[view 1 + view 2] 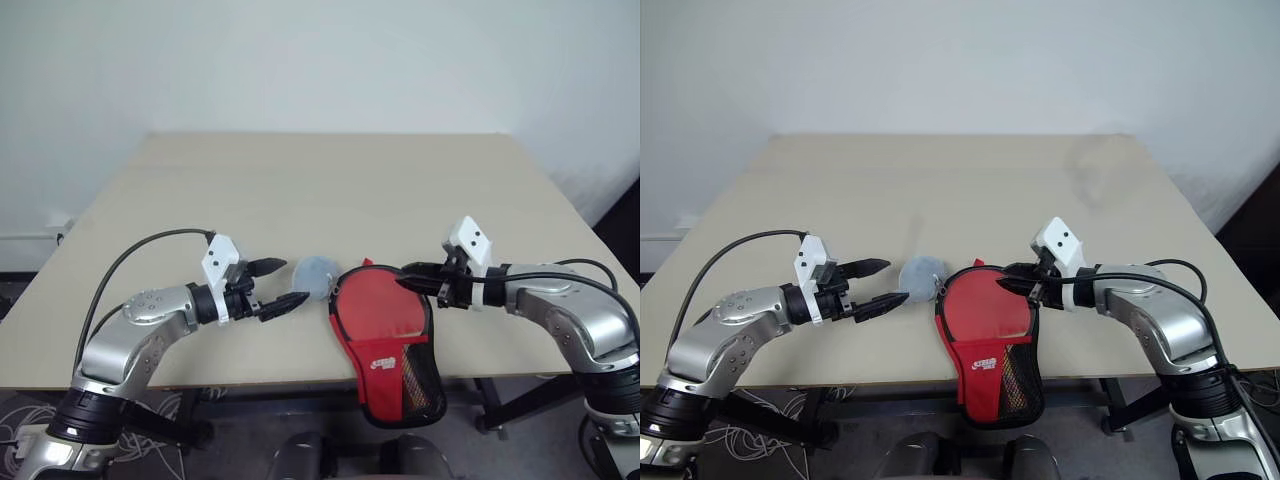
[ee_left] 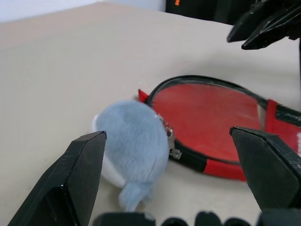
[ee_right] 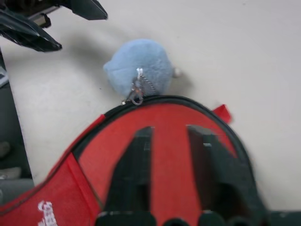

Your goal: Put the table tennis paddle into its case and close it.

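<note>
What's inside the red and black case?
Through the see-through side of the case the red face of the table tennis paddle shows. Its handle end, low in the pouch behind the label and mesh, is hard to make out.

Red paddle face (image 1: 372, 305) under a see-through case (image 1: 385, 345) with black trim, a red band with white lettering, and black mesh at the lower end. Pale blue-grey fluffy ball (image 1: 315, 275) with a white patch underneath, silver chain. Beige surface (image 1: 330, 190); black fingers (image 1: 282, 304), silver-grey arms.
</note>
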